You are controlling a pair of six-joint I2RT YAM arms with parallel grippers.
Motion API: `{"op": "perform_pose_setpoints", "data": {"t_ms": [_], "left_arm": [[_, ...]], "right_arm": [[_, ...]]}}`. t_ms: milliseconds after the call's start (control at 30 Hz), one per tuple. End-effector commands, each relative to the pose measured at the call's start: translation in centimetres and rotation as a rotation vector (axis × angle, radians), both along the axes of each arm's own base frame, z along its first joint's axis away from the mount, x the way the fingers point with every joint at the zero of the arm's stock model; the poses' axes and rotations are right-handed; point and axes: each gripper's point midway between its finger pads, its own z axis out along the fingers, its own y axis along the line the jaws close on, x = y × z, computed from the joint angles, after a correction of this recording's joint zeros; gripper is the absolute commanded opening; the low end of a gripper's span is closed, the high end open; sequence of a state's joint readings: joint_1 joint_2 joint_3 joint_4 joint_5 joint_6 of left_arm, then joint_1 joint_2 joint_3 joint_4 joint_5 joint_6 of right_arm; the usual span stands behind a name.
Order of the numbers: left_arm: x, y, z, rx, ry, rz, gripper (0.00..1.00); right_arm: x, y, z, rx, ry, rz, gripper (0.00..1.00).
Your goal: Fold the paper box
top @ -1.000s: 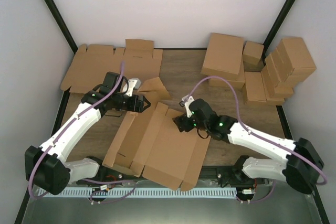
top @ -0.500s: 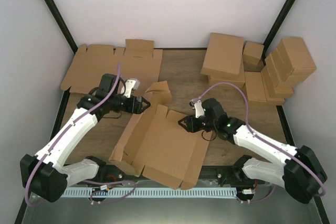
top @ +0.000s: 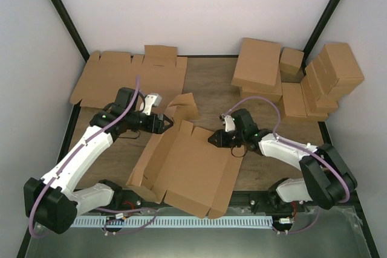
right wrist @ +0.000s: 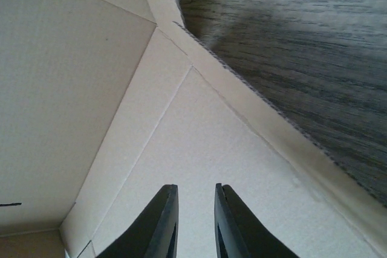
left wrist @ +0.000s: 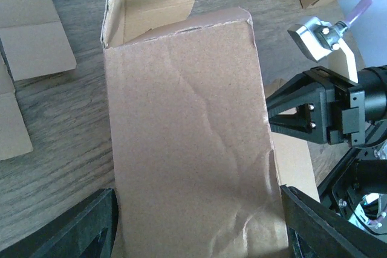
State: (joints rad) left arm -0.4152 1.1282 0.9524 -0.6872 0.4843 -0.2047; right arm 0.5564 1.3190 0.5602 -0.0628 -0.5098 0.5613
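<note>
**Box half-raised at the desk's near edge**

Top view: box (top: 187,170) sits by the middle of the near edge of the desk (top: 211,83), walls partly up, one flap standing at its far side. Left jaws at that far side, right jaws at the right wall. Blanks (top: 121,80) lie in the far-left corner, closed boxes (top: 260,64) in the far-right.

Left wrist only: left jaws spread wide, gripping a creased panel filling the span between them.

Right wrist only: the box's pale inside. Right jaws drawn nearly together, thin gap, nothing seen in it.
</note>
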Motion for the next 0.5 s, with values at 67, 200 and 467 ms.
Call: {"op": "perform_pose_setpoints", "data": {"t_ms": [67, 200, 467], "left_arm": [[0.1, -0.6, 0.2, -0.021, -0.011, -0.025, 0.74], [0.1, -0.6, -0.1, -0.019, -0.002, -0.027, 0.74], [0.5, -1.5, 0.2, -0.071, 0.005, -0.028, 0.86]], "right_arm": [[2.4, 0.1, 1.1, 0.042, -0.005, -0.061, 0.16], [2.6, 0.1, 0.8, 0.059, 0.018, -0.065, 0.15], [2.7, -0.1, -0.1, 0.025, 0.005, -0.046, 0.14]]}}
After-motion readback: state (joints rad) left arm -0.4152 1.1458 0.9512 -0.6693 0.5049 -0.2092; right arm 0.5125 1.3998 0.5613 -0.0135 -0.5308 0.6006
